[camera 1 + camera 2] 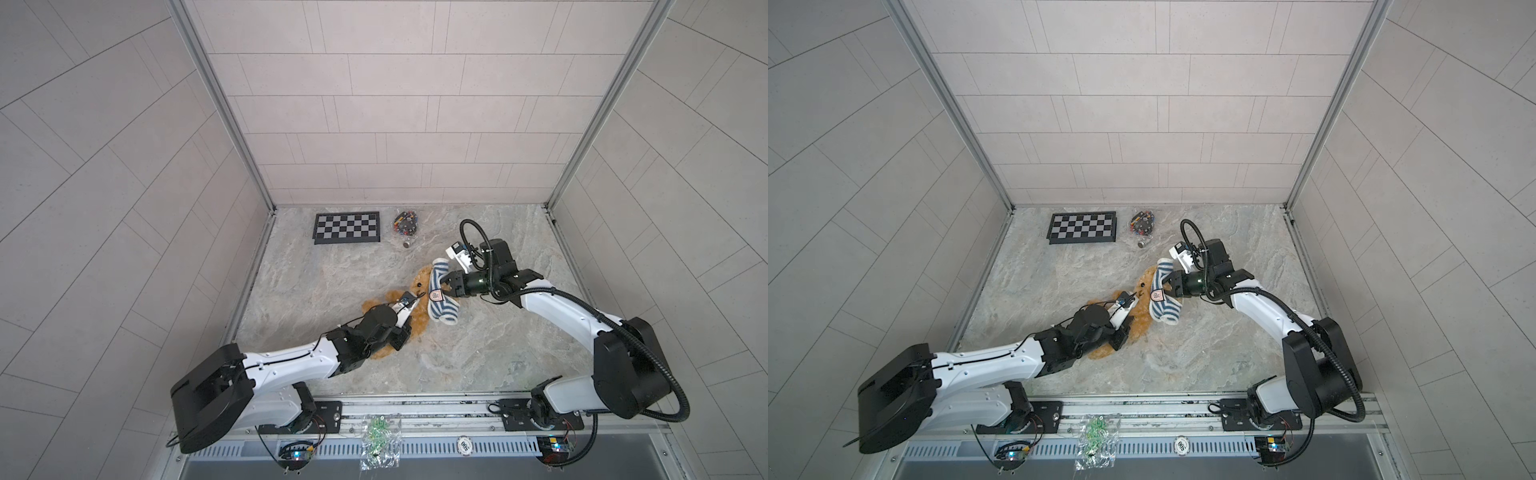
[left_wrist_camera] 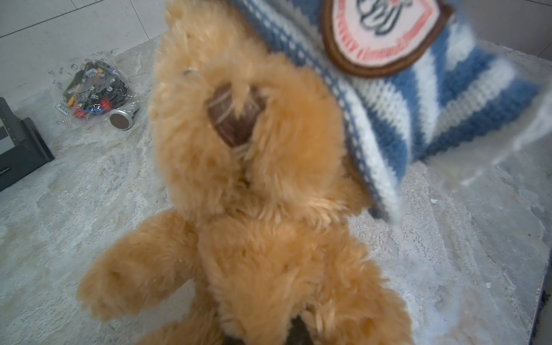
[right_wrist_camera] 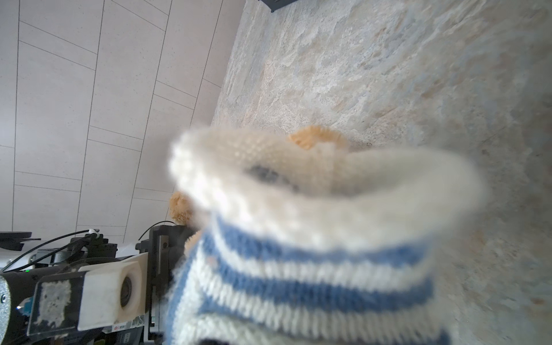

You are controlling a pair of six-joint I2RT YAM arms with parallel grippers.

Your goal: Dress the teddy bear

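The golden-brown teddy bear [image 1: 420, 283] [image 1: 1143, 284] lies on its back mid-table, head toward the back wall. My left gripper [image 1: 404, 333] [image 1: 1121, 336] is shut on its lower body; in the left wrist view fur [image 2: 263, 179] covers the jaws, with only dark finger bits showing. The blue-and-white striped shirt [image 1: 443, 306] [image 1: 1165, 306] [image 2: 418, 113] drapes over the right side of the bear's head, patch facing up. My right gripper [image 1: 447, 286] [image 1: 1169, 286] comes in from the right and is shut on the shirt's edge. The shirt [image 3: 313, 268] fills the right wrist view and hides those jaws.
A checkerboard [image 1: 347, 227] lies at the back left. A clear bag of small parts [image 1: 405, 221] and a small metal cylinder [image 1: 408, 244] sit beside it. Another plastic bag [image 1: 380, 441] rests on the front rail. Tiled walls close in three sides.
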